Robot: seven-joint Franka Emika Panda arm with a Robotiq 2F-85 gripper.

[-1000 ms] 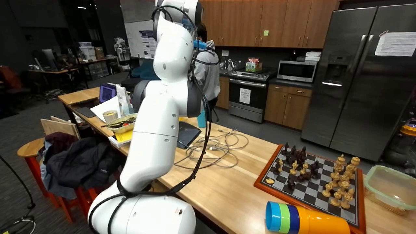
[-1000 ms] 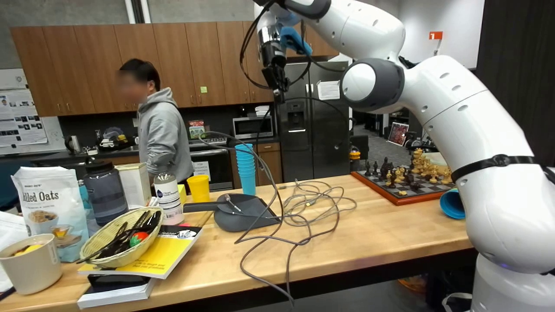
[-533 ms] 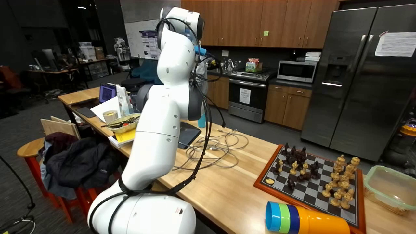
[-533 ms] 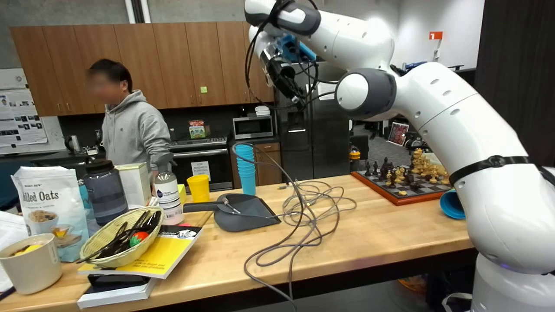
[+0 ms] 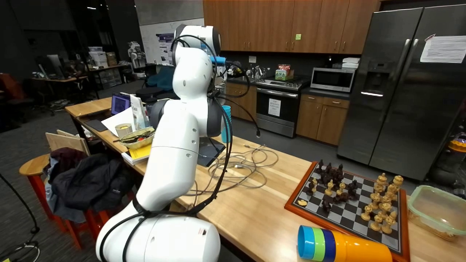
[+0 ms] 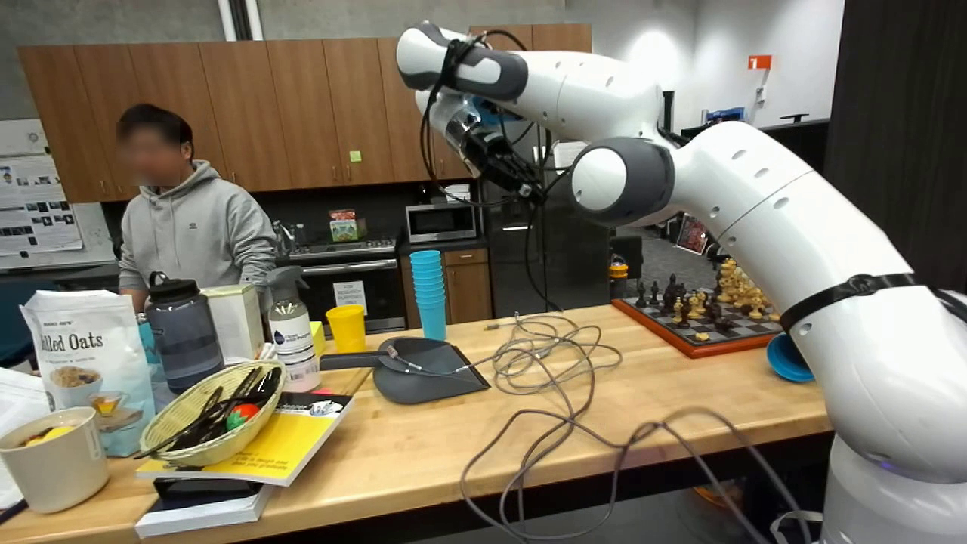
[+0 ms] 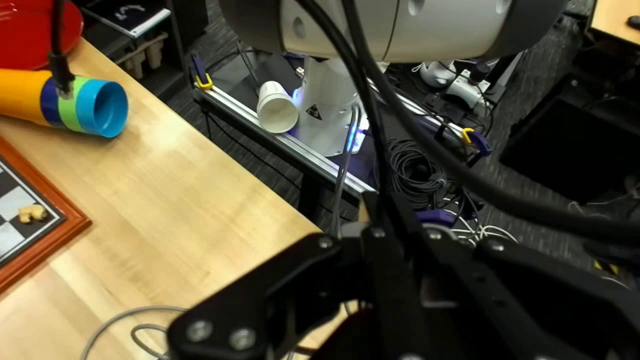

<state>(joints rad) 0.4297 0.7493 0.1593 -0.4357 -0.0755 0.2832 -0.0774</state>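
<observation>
The white arm (image 6: 801, 204) is reaching out above the bench (image 6: 680, 385), and its tool (image 6: 526, 190) is hanging tilted in the air, well clear of everything lying there. From here I'm seeing it clenching a black cable (image 7: 356, 69) at its very tips, the plug end (image 7: 61, 75) dangling free. Lower down, a grey cable (image 6: 541, 353) is sprawling in loose loops over the bench, one blurred stretch trailing past the edge toward the robot's base (image 6: 861, 506). Part of it is lying across a dark dustpan (image 6: 423, 381), with a tall stack of blue cups (image 6: 429, 298) standing just behind. Farther along, a chessboard (image 5: 347, 218) is carrying chess pieces (image 5: 379, 183), and a stack of coloured cups (image 5: 344, 247) is resting on its side just beside it. Across the bench, a man in a grey hoodie (image 6: 193, 227) is standing, his face blurred.
</observation>
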